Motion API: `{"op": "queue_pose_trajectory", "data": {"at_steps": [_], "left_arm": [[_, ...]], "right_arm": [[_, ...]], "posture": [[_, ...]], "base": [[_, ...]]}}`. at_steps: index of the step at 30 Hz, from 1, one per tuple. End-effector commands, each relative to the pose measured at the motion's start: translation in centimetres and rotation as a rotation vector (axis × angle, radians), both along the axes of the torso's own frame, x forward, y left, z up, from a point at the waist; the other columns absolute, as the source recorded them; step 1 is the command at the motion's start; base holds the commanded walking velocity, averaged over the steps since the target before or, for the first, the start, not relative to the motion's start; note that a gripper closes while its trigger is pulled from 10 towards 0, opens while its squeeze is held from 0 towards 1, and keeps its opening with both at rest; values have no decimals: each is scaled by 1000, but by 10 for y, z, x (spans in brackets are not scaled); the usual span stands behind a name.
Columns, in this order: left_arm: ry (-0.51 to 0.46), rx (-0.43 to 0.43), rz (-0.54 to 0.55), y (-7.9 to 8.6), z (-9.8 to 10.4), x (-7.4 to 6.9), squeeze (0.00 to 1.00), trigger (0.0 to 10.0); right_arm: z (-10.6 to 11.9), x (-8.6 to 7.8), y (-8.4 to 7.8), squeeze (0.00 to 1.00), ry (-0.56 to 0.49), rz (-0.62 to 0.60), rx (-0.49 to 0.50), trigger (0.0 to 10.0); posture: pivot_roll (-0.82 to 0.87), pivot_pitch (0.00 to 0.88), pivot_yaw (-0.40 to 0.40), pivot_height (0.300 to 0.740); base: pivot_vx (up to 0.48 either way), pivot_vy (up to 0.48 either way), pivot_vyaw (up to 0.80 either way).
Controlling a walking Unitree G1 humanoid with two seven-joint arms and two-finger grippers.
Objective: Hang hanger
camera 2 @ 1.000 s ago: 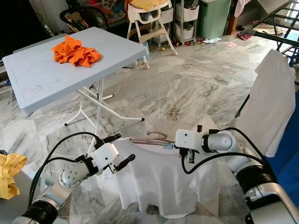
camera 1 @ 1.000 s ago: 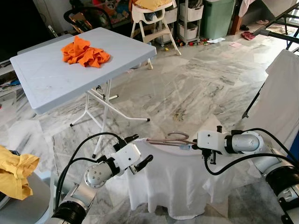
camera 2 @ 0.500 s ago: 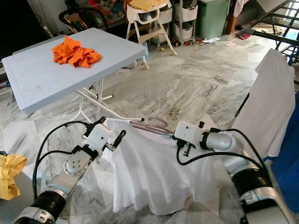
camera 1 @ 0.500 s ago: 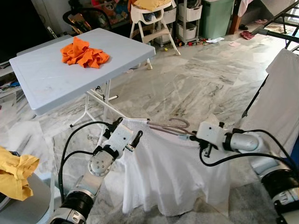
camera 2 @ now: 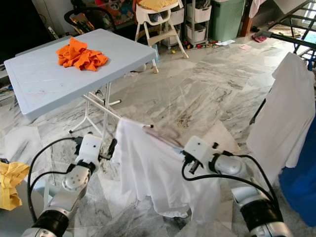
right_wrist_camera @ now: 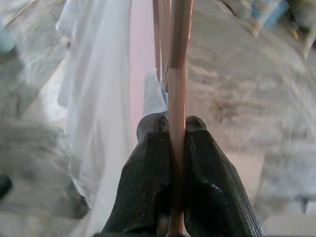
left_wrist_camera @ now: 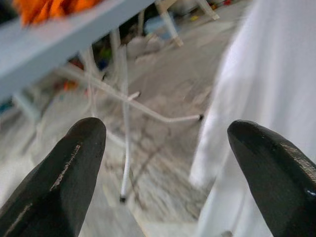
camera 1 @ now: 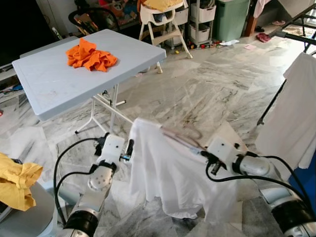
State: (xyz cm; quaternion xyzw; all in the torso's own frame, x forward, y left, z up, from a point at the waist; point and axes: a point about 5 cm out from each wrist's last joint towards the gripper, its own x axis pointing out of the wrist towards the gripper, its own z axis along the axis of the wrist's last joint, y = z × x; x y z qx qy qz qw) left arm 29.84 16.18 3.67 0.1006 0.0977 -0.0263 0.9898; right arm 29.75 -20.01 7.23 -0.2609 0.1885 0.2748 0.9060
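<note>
Up close — right claw [right_wrist_camera: 170,148] pinching hanger [right_wrist_camera: 177,74].

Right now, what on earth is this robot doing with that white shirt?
It is carrying a white shirt on a hanger. The right gripper has its jaws shut on the hanger. The left gripper is open beside the shirt, holding nothing. Another white garment already hangs on its right.
</note>
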Motion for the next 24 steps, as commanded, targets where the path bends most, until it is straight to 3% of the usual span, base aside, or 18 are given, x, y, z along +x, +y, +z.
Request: {"op": "queue_pose_trajectory", "data": {"at_steps": [1,5,7,9,12,17,21,24], "left_arm": [[42,-62,32,-3,-6,-4,0,10000],[47,-111,5,-17,-7,-6,0,10000],[38,-139,-35,-30,-4,-6,0,10000],[35,-156,-52,-37,-2,-6,0,10000],[38,-171,-65,-41,0,-4,0,10000],[44,-187,-69,-40,2,0,0,10000],[34,-264,-88,-44,7,2,0,10000],[33,-300,-119,-50,9,1,0,10000]], "right_arm": [[14,5,13,0,-73,-94,123,0],[15,4,26,0,-96,-172,225,0],[13,-1,44,0,-58,-194,314,10000],[12,-8,61,0,-25,-174,373,10000],[10,-14,71,0,-14,-157,359,10000],[12,-19,80,0,-69,-150,365,10000],[13,-26,87,0,-64,-77,416,10000],[11,-29,88,0,-50,-44,376,10000]], "posture": [[-148,0,125,740],[-156,0,127,740],[-156,0,128,740],[-159,0,129,740],[-158,0,127,740],[-159,0,124,740],[-161,0,123,740],[-162,0,121,740]], "base": [[0,0,0],[0,0,0],[0,0,0],[0,0,0],[0,0,0],[0,0,0],[0,0,0],[0,0,0]]}}
